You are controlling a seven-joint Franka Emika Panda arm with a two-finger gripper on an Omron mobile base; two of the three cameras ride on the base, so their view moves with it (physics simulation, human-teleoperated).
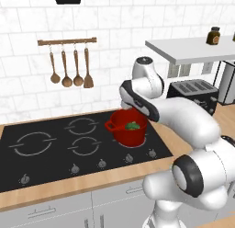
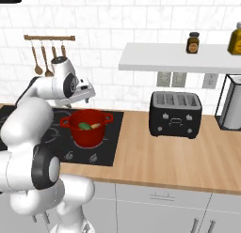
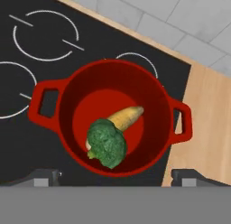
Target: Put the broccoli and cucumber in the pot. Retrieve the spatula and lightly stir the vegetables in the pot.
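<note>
The red pot [image 3: 67, 105] stands on the stove's near right burner, also seen in the left base view [image 1: 131, 136] and the right base view [image 2: 89, 135]. Inside it lies the dark-green broccoli [image 3: 107, 144] [image 1: 133, 126] [image 2: 84, 126], resting on one end of the yellow-green cucumber [image 3: 127, 116] [image 2: 95, 126]. My gripper [image 3: 119, 178] hangs straight above the pot, open, with nothing between its fingertips [image 3: 45, 178]. The spatula hangs on the wall rack.
The black stove [image 1: 46, 144] is set in a wooden counter [image 2: 155, 157]. A wall rack [image 1: 69, 41] holds wooden spoons and a wooden spatula. A black toaster [image 2: 175, 113] stands right of the stove, under a shelf [image 2: 179, 58] with jars.
</note>
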